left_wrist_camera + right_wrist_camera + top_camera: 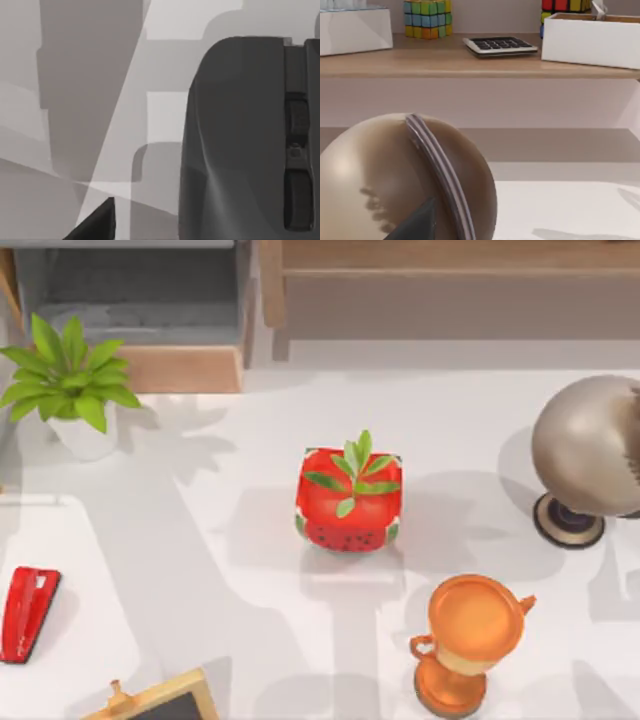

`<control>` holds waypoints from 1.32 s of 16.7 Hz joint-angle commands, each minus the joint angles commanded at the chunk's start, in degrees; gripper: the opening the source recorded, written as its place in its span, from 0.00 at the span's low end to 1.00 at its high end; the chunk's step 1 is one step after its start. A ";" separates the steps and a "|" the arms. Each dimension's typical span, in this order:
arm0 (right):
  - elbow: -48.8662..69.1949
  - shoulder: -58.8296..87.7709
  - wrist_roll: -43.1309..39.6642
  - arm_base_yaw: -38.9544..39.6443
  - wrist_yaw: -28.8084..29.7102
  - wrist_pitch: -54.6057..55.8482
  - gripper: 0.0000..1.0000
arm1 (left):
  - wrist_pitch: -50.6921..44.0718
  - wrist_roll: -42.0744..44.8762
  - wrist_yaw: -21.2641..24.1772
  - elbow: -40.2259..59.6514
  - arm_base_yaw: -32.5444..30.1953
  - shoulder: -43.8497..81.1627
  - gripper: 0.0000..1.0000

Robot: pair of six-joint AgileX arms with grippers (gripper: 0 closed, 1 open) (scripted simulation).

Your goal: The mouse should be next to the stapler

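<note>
The red stapler (28, 612) lies flat at the table's far left edge in the top view, on a paler, lit patch of the white tabletop (80, 570). In the left wrist view the dark grey mouse (240, 140) is very close to the camera, resting on the white surface with its scroll wheel in sight. A dark piece of my left gripper (95, 225) shows beside the mouse and apart from it. The right wrist view has a dark piece of my right gripper (417, 225) in front of a tan globe (405, 180).
A watermelon-patterned cube planter (349, 500) stands mid-table. An orange trophy (468, 640) is at the front right and the globe (590, 445) at the far right. A potted plant (70, 380) is back left, a small easel (165, 700) front left. A shelf (480, 62) carries a calculator (500, 46).
</note>
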 joint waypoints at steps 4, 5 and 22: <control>0.00 0.00 0.00 0.00 0.00 0.00 1.00 | 1.39 -0.01 0.04 -1.12 -0.05 -0.07 1.00; 0.00 0.00 0.00 0.00 0.00 0.00 1.00 | 1.76 -0.01 0.05 -1.37 -0.03 -0.14 1.00; 0.00 0.00 0.00 0.00 0.00 0.00 1.00 | 2.91 -0.01 0.03 -2.30 -0.09 0.59 0.25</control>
